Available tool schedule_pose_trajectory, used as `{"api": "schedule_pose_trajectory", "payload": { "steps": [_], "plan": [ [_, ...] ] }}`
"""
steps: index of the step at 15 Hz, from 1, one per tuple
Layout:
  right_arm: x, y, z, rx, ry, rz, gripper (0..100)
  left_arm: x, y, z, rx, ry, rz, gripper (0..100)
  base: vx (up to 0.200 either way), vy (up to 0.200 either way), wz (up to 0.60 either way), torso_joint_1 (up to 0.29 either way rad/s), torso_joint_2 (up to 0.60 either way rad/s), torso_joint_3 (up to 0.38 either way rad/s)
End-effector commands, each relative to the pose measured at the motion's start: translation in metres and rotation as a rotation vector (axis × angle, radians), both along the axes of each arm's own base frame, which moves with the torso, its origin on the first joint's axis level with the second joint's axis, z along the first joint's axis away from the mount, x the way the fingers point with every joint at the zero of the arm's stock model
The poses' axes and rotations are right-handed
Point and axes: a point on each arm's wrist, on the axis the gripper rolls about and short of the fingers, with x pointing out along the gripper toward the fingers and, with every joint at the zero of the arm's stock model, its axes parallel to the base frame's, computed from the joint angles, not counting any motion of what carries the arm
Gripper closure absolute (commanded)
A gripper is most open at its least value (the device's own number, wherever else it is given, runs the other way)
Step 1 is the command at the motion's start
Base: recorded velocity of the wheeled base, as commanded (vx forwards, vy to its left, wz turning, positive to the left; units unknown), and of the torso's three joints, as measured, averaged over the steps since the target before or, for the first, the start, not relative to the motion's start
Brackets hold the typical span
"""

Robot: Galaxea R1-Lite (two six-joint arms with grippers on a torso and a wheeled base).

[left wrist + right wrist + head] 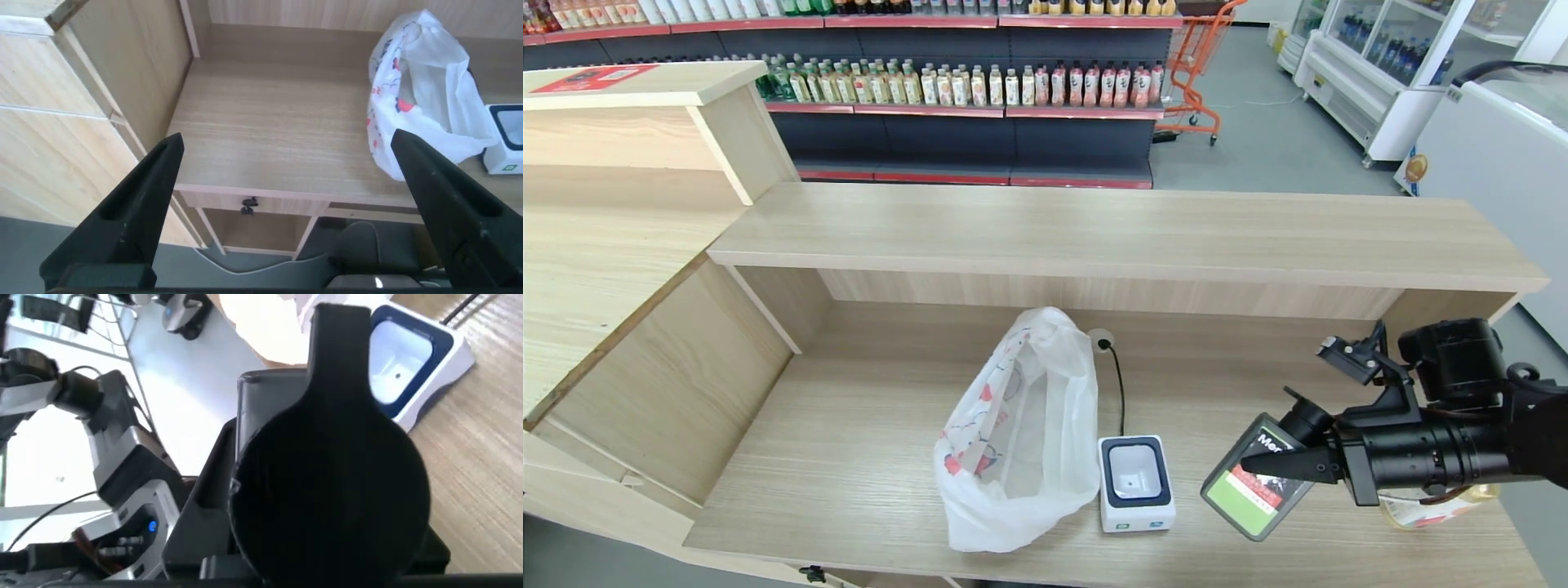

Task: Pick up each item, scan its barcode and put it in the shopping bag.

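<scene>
My right gripper point(1286, 467) is shut on a flat packet point(1252, 496) with a green and red label and a dark top, held tilted well above the counter to the right of the scanner point(1135, 482). In the right wrist view the packet's grey edge point(260, 400) sits close up, with the scanner point(409, 363) beyond it. The white shopping bag point(1021, 433) stands open to the left of the scanner, touching its side. My left gripper point(286, 145) is open and holds nothing, off the counter's front left, with the bag point(417, 90) farther away.
A clear bottle with yellowish content point(1441, 504) lies on the counter under my right arm. The scanner's black cable point(1119, 392) runs back to the counter's rear wall. A raised wooden ledge point(1127, 233) and a side panel point(670, 376) bound the work surface.
</scene>
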Motion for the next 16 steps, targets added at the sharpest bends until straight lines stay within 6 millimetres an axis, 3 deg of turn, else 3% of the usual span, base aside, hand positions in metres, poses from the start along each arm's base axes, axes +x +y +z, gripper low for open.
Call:
{"api": "schedule_pose_trajectory", "payload": {
  "steps": [1, 3, 11, 16],
  "plan": [
    [0.008, 0.004, -0.001, -0.031, -0.008, -0.015, 100, 0.0, 0.0, 0.0, 0.003, -0.001, 0.0, 0, 0.0, 0.2, 0.0, 0.002, 0.0, -0.002],
    [0.012, 0.007, -0.005, -0.052, 0.001, -0.02, 100, 0.0, 0.0, 0.0, 0.006, -0.001, 0.002, 0, 0.0, 0.0, 0.0, 0.0, 0.0, 0.0],
    [0.061, 0.03, -0.05, -0.134, -0.023, -0.043, 100, 0.0, 0.0, 0.0, 0.005, -0.001, 0.002, 0, 0.0, 0.0, 0.0, 0.0, 0.0, 0.0],
    [0.081, 0.046, -0.064, -0.165, -0.029, -0.032, 100, 0.0, 0.0, 0.0, 0.005, -0.001, 0.0, 0, 0.0, 0.0, 0.0, 0.0, 0.0, 0.0]
  ]
}}
